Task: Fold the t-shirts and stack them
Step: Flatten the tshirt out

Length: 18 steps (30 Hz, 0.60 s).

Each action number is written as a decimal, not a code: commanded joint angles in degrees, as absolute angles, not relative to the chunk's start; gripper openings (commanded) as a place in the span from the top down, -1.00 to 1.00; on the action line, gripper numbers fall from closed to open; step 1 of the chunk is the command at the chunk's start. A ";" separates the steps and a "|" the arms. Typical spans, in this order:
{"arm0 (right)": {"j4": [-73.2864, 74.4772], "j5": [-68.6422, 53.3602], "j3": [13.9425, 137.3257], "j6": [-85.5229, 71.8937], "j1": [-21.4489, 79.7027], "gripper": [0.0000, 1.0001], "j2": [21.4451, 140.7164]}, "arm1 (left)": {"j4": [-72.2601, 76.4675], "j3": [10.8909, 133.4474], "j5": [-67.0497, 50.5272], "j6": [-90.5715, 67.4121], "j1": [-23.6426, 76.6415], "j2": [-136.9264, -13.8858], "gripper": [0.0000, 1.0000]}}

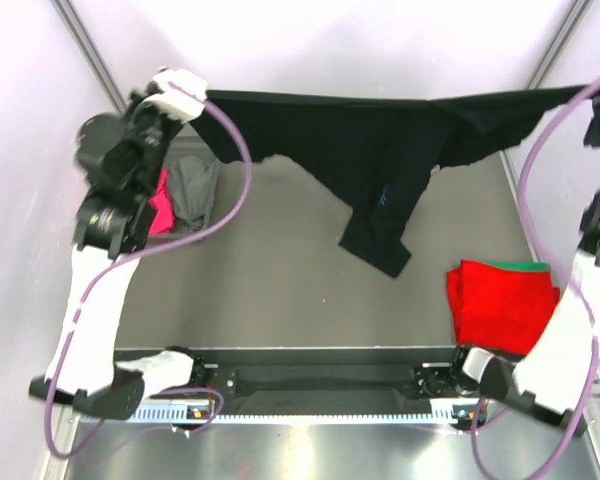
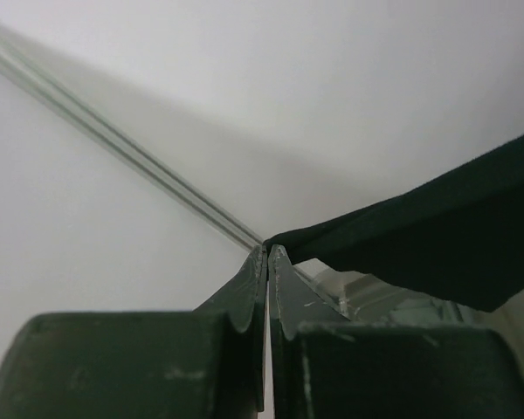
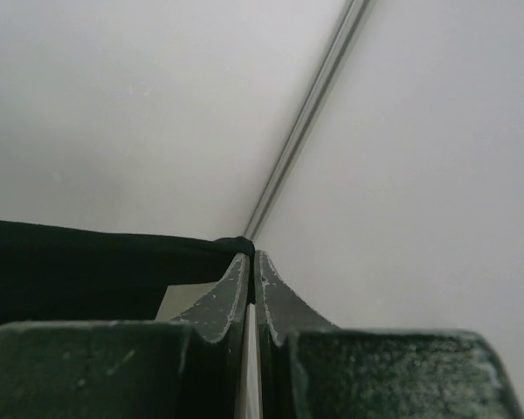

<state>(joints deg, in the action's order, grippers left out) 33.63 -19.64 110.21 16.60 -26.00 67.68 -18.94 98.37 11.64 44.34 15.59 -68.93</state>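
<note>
Stack nearest us: the red t-shirt (image 1: 500,305) lies folded flat on the table (image 1: 280,290), well below the right gripper and back toward that arm's base. A green t-shirt (image 1: 528,267) shows as a thin edge under its far side. We judge these two folded and stacked.

Waiting heap: the pink t-shirt (image 1: 161,208) and the grey t-shirt (image 1: 192,185) lie crumpled and touching each other, beneath the left gripper and partly hidden by its arm. We see no fold in either.

Left gripper (image 2: 268,253): jaws pressed together, with a corner of black cloth pinched at the tips. The cloth runs off to its right.

Right gripper (image 3: 252,257): also closed tight, nipping the other end of the same cloth, which stretches away to its left.

Black t-shirt (image 1: 380,140): hung in the air between the two grippers. Its top edge is drawn nearly straight from one to the other, and the body sags in the middle to a drooping point. The small blue mark (image 1: 381,195) shows on the hanging part. We cannot tell whether the lowest tip touches the table.

Done so far: two shirts of the five we count.

In hand: the black one, spread out but not yet laid down or folded, as we read it.

Left to do: fold the black shirt, then the pink and the grey, and put all three on the red stack.
</note>
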 commanded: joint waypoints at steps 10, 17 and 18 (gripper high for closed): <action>32.78 -10.73 108.97 22.50 -26.89 1.00 48.69 | -19.16 99.12 15.64 44.02 14.06 -52.56 1.00; 35.60 -8.70 123.64 22.15 -26.28 1.00 58.52 | -15.58 108.02 19.59 47.63 14.06 -60.45 1.00; 35.42 -8.61 124.36 22.06 -26.28 1.00 59.67 | -14.60 108.10 21.25 48.33 14.06 -61.51 1.00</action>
